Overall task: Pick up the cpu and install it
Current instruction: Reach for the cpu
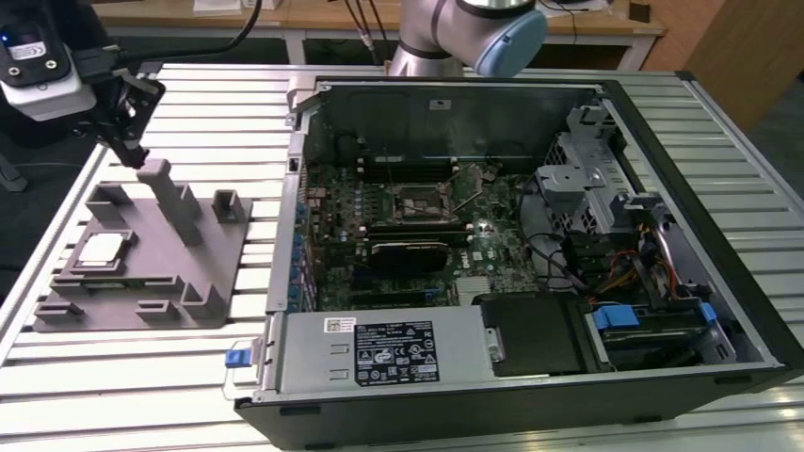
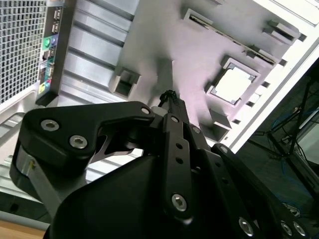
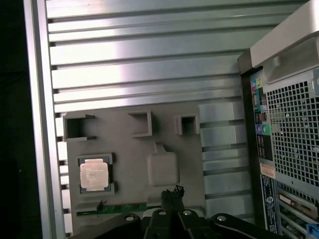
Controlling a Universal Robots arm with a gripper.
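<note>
Exterior view: the slatted metal desk carries two things. A grey tray with upright posts is set toward the exterior view's left. An open computer case is set toward the exterior view's right. The two are placed side by side with a narrow strip of desk between them.

The cpu is seen lying flat in a square recess of the tray, pale metal top upward, on the side of the tray away from the case. In the first wrist view the cpu is framed by low raised corners of the recess. In the second wrist view the cpu is noted in the same pocket, level and uncovered.

The tool is held above the far end of the tray, just beside the top of the tallest post. No contact with post or tray can be made out. In both wrist views the tool is seen with its fingertips drawn together to a point, and nothing is gripped between them. The tool is kept well apart from the cpu.

Inside the case, the motherboard is exposed, and a dark square socket with a metal rim is seen near its middle. The arm is noted behind the case at the far edge of the desk.
</note>
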